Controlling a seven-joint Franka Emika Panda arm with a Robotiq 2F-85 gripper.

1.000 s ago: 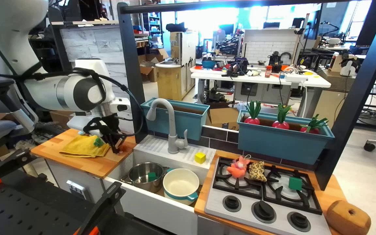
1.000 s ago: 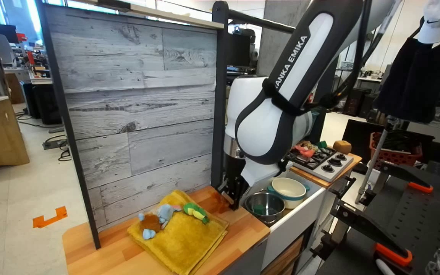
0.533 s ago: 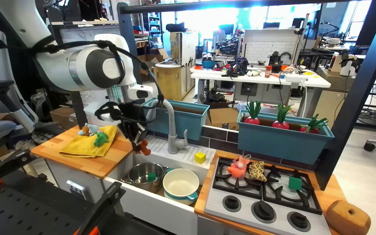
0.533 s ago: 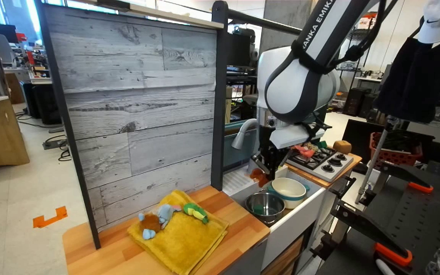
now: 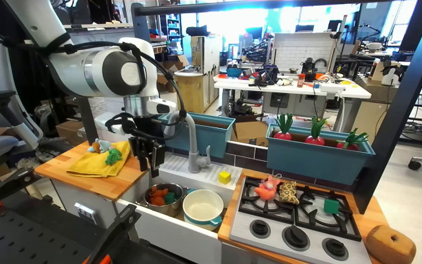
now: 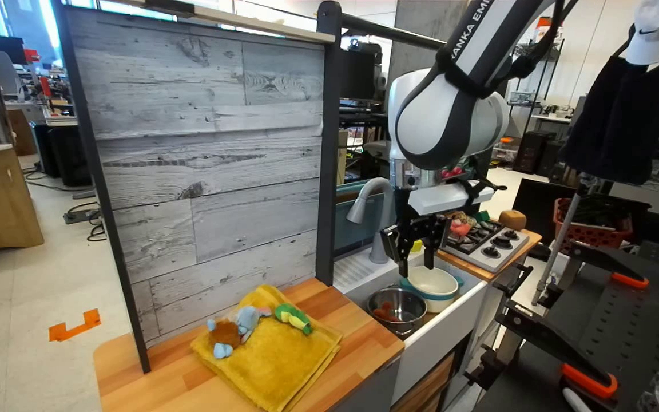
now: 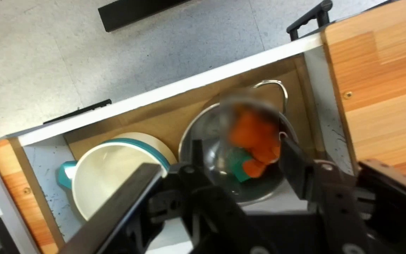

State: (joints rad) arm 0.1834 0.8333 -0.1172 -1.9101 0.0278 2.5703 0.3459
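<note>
Left: yellow towel (image 5: 90,165) on wood counter (image 5: 125,183), green toy (image 5: 113,157) on top. Claw (image 5: 149,171) hangs above steel pot (image 5: 172,210), jaws well apart, nothing btwn them. Orange toy (image 5: 157,199) is in that pot, blurry in wrist view, w/ green block (image 5: 170,198) just to its right in an exterior view. Right of pot: white pot (image 5: 199,221). Yellow cube (image 5: 224,177) farther back, on sink ledge (image 5: 211,174). Right: stove (image 5: 241,224) w/ pink toy (image 5: 267,188).

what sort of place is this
Probably a robotics lab with a mock kitchen set up in it: the gas stovetop and gray gooseneck faucet suggest the kitchen, the cluttered white workbench behind them the lab.
</note>
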